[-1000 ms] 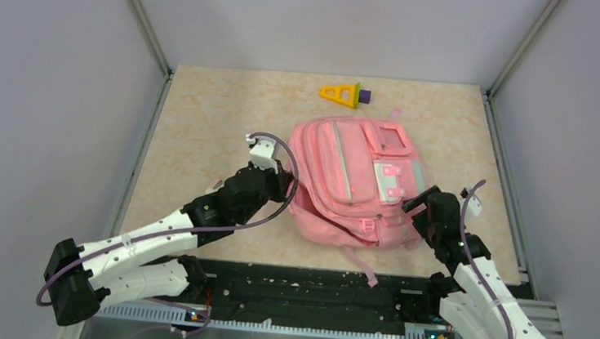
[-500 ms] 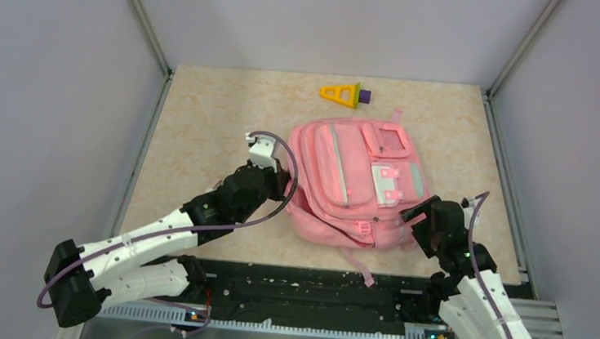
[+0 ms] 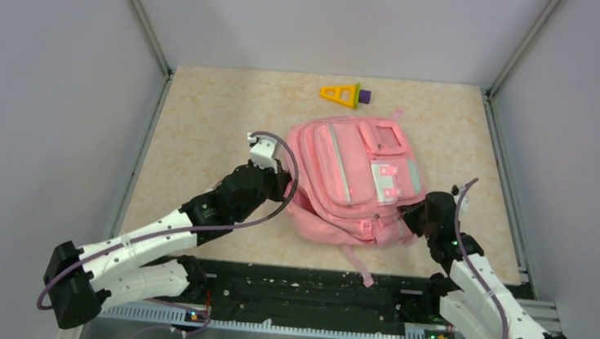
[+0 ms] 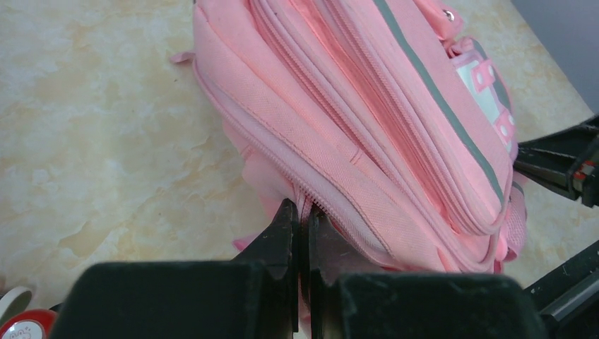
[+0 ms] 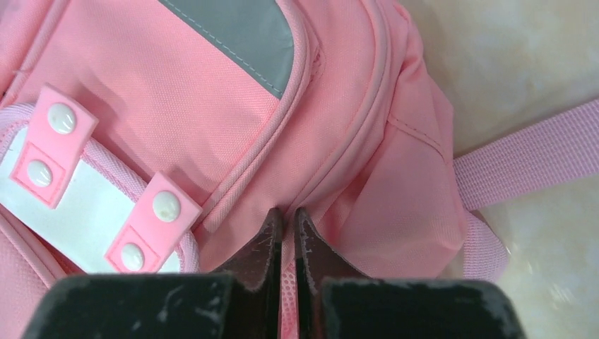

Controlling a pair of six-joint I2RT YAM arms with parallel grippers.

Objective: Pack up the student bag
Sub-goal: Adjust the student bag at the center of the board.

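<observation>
The student bag (image 3: 357, 179), a soft pink backpack with a white patch, lies flat in the middle of the table. My left gripper (image 3: 283, 186) is shut on the fabric by a zip at the bag's left edge (image 4: 300, 212). My right gripper (image 3: 412, 215) is shut on a fold of pink fabric at the bag's lower right corner (image 5: 288, 215). In the right wrist view the white patch (image 5: 78, 212) with pink snap tabs lies left of the fingers, and a pink strap (image 5: 530, 152) trails off to the right.
A yellow triangular toy with a purple end (image 3: 341, 94) lies on the table behind the bag. A loose pink strap (image 3: 358, 265) hangs toward the black front rail (image 3: 303, 289). Grey walls close in both sides. A red-and-white roll (image 4: 18, 321) peeks in the left wrist view's corner.
My right gripper, open a second ago beside the bag's lower right corner, has moved in and shut on the fabric there. The bag has shifted slightly. The left arm keeps its hold.
</observation>
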